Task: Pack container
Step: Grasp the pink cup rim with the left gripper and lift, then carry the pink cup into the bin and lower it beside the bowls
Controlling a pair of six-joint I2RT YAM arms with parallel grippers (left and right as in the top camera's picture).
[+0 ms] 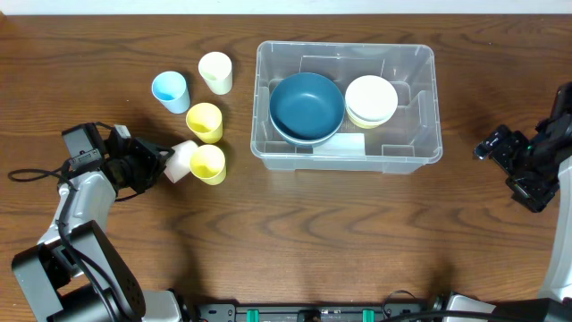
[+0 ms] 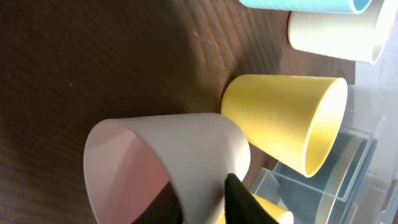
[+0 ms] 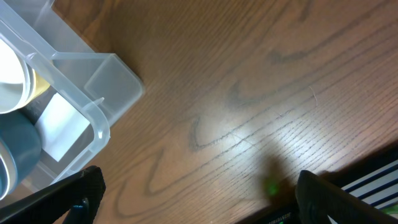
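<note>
Left fingers [image 2: 242,205] pinching wall of white cup [image 2: 186,149]; cup tipped on its side. Yellow cup [image 2: 280,118] just beyond fingertips, almost touching, so a careless lift could topple it. Thin-wall pinch may slip or swivel. Container [image 1: 357,45] well beyond fingers, past cups. Right fingers [image 3: 336,199] spread, empty, container corner ahead.

It looks like a robot lab bench: the left arm [image 1: 79,199] and the right arm [image 1: 539,163] stand at a wood-grain worktop [image 1: 357,233], a black cable [image 1: 31,173] lies on it, and a black rail [image 1: 313,314] with green clips runs along the near edge.
</note>
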